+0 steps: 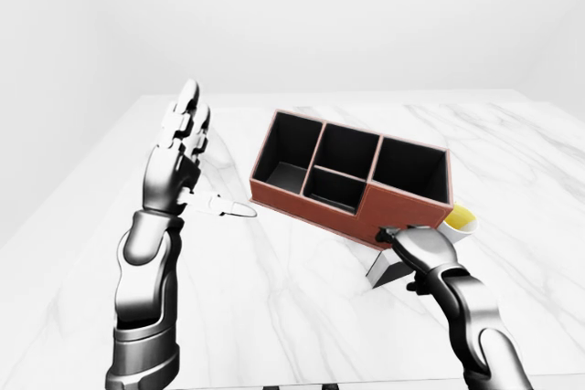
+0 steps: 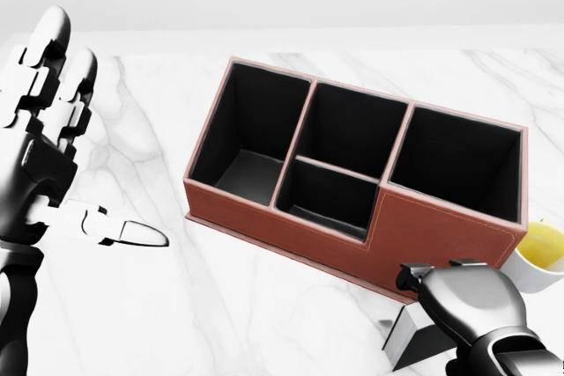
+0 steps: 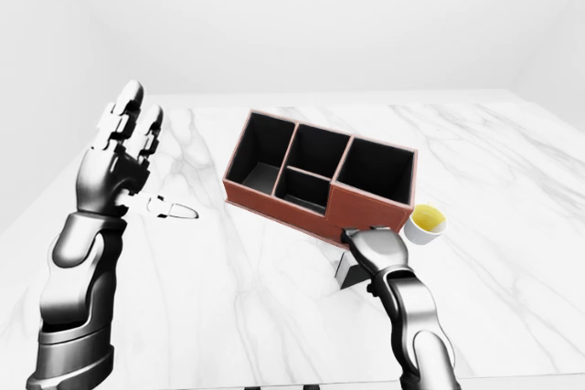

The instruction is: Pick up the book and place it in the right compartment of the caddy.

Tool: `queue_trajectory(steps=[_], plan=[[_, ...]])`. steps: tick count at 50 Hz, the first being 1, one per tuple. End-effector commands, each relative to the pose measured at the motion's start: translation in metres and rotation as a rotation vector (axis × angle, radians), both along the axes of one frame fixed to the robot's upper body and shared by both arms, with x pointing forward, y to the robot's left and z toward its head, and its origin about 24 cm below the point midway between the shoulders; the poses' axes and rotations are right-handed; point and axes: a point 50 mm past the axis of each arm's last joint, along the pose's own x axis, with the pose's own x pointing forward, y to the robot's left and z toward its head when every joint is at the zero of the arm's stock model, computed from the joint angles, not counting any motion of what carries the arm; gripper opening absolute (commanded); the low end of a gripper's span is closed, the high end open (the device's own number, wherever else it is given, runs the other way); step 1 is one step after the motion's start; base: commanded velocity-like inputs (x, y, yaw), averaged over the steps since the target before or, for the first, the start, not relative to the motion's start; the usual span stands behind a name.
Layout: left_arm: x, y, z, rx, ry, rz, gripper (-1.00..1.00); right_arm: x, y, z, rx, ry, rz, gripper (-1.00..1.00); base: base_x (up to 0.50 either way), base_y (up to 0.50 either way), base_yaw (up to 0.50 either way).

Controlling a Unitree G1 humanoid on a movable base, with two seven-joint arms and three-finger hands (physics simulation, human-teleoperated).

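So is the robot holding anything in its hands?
The left hand is open and holds nothing. The right hand is over a grey thing beside the caddy; whether it grips it cannot be told.

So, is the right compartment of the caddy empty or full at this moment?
Empty. In the head view, the caddy's right compartment shows only dark inner walls, and no book stands inside it.
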Motion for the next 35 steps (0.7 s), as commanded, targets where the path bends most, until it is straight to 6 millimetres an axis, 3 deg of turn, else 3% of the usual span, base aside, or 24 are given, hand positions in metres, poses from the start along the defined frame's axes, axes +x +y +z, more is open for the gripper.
queue_trajectory(steps=[1, 35], plan=[[0.0, 0.002, -0.001, -0.003, 0.003, 0.005, 1.0, 0.001, -0.002, -0.006, -0.031, 0.005, -0.004, 0.29, 0.0, 0.0, 0.0], [-0.005, 0.004, 0.002, -0.007, -0.017, 0.013, 1.0, 0.005, -0.009, -0.029, -0.15, 0.032, -0.002, 0.29, 0.0, 0.0, 0.0]])
